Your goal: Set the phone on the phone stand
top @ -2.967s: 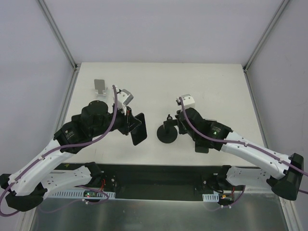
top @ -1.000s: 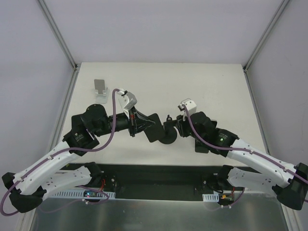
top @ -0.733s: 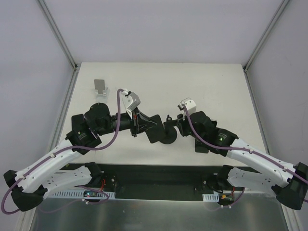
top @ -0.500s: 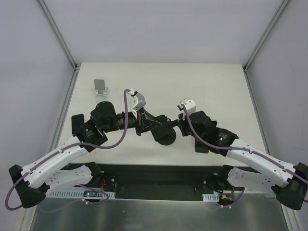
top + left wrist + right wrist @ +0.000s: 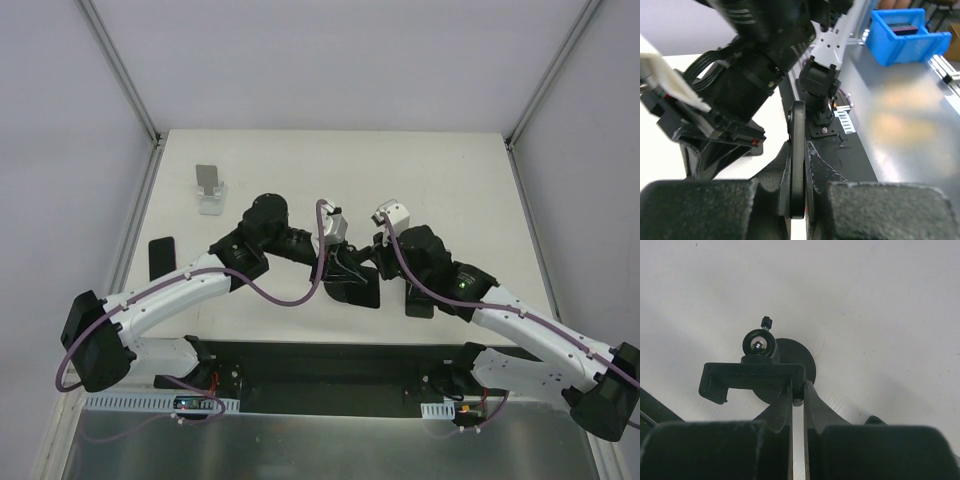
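At the bench's (image 5: 450, 180) far-left corner stands a silver stand (image 5: 208, 189), and a black slab (image 5: 160, 258) lies by the left edge; leave both alone. Mid-bench, toward the near edge, your left gripper (image 5: 798, 170) is clamped on the phone (image 5: 798, 125), which it holds edge-on and off the bench, over the stand's round base. Whether the phone touches the stand yet, you cannot tell from above. Your right gripper (image 5: 797, 390) is pinched tight on the lower edge of the stand's clamp, with the round base (image 5: 801, 359) on the bench behind it.

Watch three things. Your grip on the phone is a thin pinch across its faces, so pressing it against the clamp could make it pivot or slide in the jaws. The clamp sits on a ball joint, which may swivel under a sideways push, and the base could tip. Both wrists are crowded together, so a careless approach risks knocking one against the other, or finding the right fingers in the phone's way.
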Robot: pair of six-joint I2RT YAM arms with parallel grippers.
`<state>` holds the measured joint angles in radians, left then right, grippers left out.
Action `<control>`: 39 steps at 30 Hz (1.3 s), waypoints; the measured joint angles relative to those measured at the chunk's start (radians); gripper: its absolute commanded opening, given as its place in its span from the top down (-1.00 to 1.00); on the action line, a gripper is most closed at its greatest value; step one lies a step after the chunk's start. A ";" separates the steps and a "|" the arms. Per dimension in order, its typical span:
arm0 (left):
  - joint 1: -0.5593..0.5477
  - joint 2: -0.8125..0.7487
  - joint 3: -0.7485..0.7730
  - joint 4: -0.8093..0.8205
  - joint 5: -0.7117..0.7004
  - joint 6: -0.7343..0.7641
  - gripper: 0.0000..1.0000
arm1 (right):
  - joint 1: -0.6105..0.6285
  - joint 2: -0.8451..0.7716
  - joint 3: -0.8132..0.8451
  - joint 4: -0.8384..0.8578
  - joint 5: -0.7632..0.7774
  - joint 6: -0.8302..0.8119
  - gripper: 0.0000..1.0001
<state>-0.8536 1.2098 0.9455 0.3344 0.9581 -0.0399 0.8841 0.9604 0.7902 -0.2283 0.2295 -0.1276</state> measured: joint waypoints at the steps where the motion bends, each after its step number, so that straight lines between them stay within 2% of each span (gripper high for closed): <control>1: 0.000 0.014 0.009 0.001 0.017 0.008 1.00 | -0.008 0.000 0.000 0.000 -0.012 -0.003 0.99; 8: 0.043 0.122 0.070 0.029 0.165 0.082 1.00 | -0.043 0.001 0.000 0.002 -0.090 -0.015 0.99; 19: 0.109 0.278 0.090 0.226 0.293 0.035 1.00 | -0.079 0.007 0.000 0.008 -0.157 -0.016 0.99; 25: 0.155 0.325 0.103 0.249 0.340 0.010 1.00 | -0.087 0.018 0.000 0.023 -0.175 -0.015 0.99; 39: 0.162 0.421 0.196 0.260 0.454 -0.038 1.00 | -0.112 0.022 0.000 0.027 -0.245 -0.039 0.99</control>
<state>-0.6918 1.6310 1.1412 0.5945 1.4124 -0.0780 0.7723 0.9821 0.7906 -0.2012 -0.0154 -0.1665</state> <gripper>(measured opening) 0.052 0.051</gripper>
